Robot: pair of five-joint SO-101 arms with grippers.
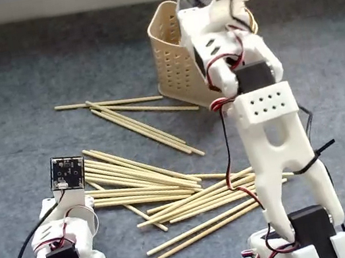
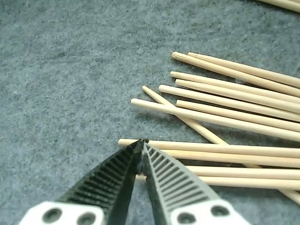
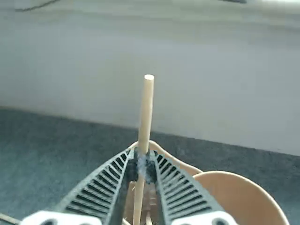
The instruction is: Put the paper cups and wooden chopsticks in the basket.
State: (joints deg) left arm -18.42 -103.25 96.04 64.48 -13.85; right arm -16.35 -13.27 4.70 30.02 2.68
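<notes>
We look down on a grey carpeted table (image 1: 13,97) where two white robot arms work. Toward the far side stands a cream perforated basket (image 1: 170,59). The right arm stretches up to it, and the right gripper (image 3: 142,161) hangs just above the basket's rim, its ribbed jaws pinching a single chopstick (image 3: 147,108) that stands nearly upright, its upper end pointing at the pale wall behind. We judge this stick is about to be lowered into the basket. Most of the work lies ahead. A large pile of loose chopsticks (image 1: 169,186) is spread across the middle of the table between the two arms, and a smaller cluster (image 1: 133,116) lies just beside the basket's base. The left gripper (image 2: 142,142) is low over the near end of the large pile, jaws pressed together with nothing between them, tips right at the end of one stick; we cannot tell whether they touch it. The basket's inside is hidden from us, so we cannot say how many sticks, or whether any paper cups, are already in it.
</notes>
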